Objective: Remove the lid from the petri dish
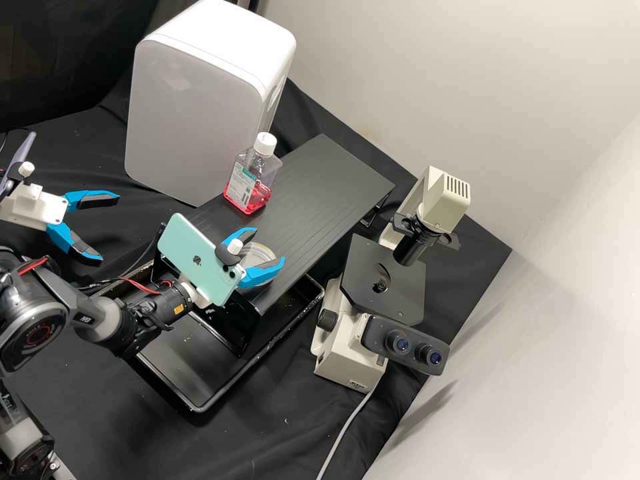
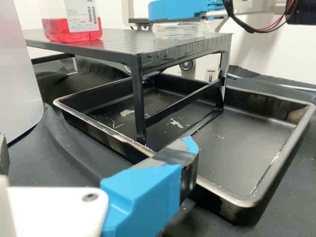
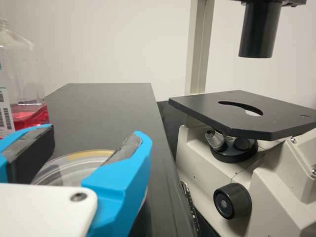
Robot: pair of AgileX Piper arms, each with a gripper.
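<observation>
The right claw (image 1: 267, 248) is blue and white, the petri dish (image 2: 178, 30) clear, the ribbed shelf (image 1: 320, 193) black.

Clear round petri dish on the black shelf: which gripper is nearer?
Right. The right gripper has its fingers either side of the petri dish; the left gripper is off the shelf, apart.

two pale, bare walls (image 1: 467, 80) meet in a corner behind the bench. a black cloth (image 1: 280, 427) covers the bench top, creased in places, and a dark drape (image 1: 60, 47) hangs at the far left. a white box (image 1: 200, 93) with rounded corners stands at the back. a black rack (image 1: 333, 187) stands in a black tray (image 1: 193, 393). beside them is a microscope (image 1: 347, 347), its shadow soft on the near wall, and its grey cable (image 1: 347, 433) runs off over the cloth.
</observation>
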